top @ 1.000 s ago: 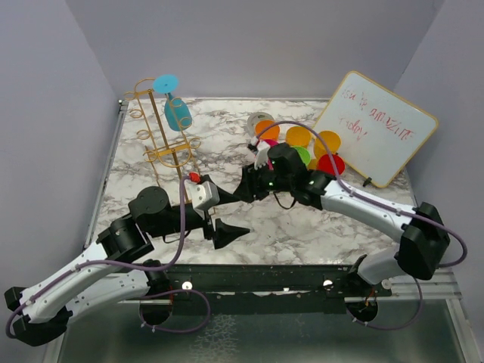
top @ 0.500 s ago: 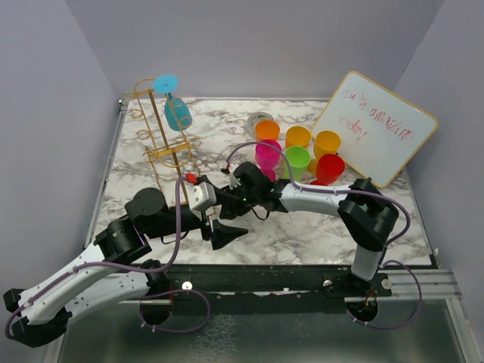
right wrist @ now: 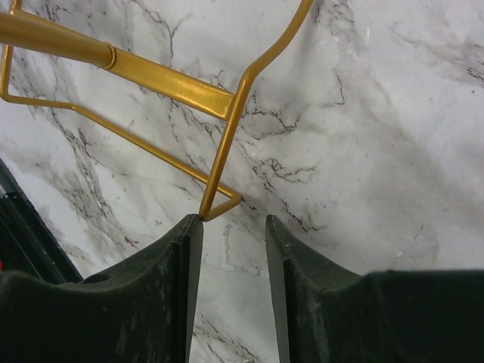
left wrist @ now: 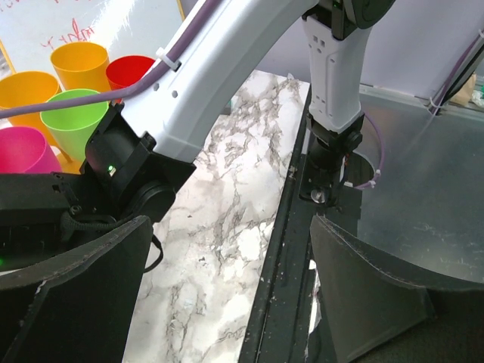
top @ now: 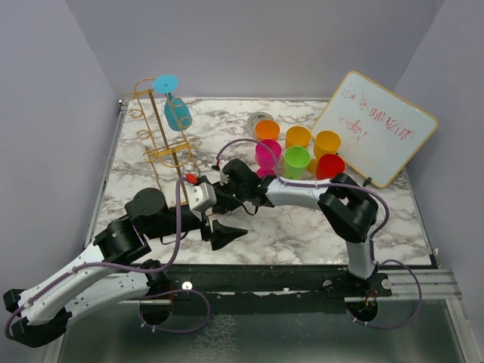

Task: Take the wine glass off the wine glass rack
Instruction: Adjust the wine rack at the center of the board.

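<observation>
The teal plastic wine glass [top: 178, 113] hangs upside down by its foot, high on the thin gold wire rack [right wrist: 166, 79], well beyond both sets of fingers. The right fingers [right wrist: 181, 287] stand partly apart and hold nothing. They sit low over the white marble counter [right wrist: 363, 151], with a corner of the rack's base wire right at one fingertip. The left fingers [left wrist: 76, 302] gape wide and empty close by, with bright plastic cups [left wrist: 72, 121] beyond them.

On the marble tabletop [top: 227, 132], an orange cup [top: 267, 129], a yellow cup [top: 298, 136], a second yellow cup [top: 327, 141], a pink cup [top: 267, 153], a green cup [top: 296, 159] and a red cup [top: 331, 164] are clustered together. A whiteboard [top: 378, 132] with red handwriting is propped just beside them.
</observation>
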Controlling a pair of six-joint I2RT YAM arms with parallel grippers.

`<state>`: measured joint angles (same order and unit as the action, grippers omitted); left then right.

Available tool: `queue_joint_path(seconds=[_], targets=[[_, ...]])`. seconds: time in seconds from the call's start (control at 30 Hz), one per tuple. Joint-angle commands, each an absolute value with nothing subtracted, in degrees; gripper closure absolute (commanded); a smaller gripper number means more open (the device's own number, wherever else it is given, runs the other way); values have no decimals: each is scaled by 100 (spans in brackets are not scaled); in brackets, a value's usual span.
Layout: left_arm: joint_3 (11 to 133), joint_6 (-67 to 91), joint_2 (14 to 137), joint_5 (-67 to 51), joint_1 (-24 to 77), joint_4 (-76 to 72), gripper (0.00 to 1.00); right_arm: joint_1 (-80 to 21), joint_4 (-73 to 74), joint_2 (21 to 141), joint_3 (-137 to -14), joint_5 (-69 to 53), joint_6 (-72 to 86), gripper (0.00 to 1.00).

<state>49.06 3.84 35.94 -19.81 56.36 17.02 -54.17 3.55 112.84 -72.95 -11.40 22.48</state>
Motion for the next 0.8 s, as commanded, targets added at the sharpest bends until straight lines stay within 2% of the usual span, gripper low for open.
queue_joint_path(seconds=[0.0, 0.27, 0.5, 0.77], targets=[[5044, 388, 3535, -1846, 5625, 1835, 13, -5464, 323, 11618, -7526, -1589, 2112, 57], [5071, 413, 3524, -1804, 5625, 1838, 13, -5587, 57, 11919, -7923, -2109, 2476, 56], [5149, 397, 3564, -1735, 5624, 1837, 14, -5759, -992, 12396, -8021, -2780, 3555, 56], [5256, 424, 3662, -1479, 5627, 1837, 14, -5940, -754, 13233, -9422, -3306, 3790, 56]])
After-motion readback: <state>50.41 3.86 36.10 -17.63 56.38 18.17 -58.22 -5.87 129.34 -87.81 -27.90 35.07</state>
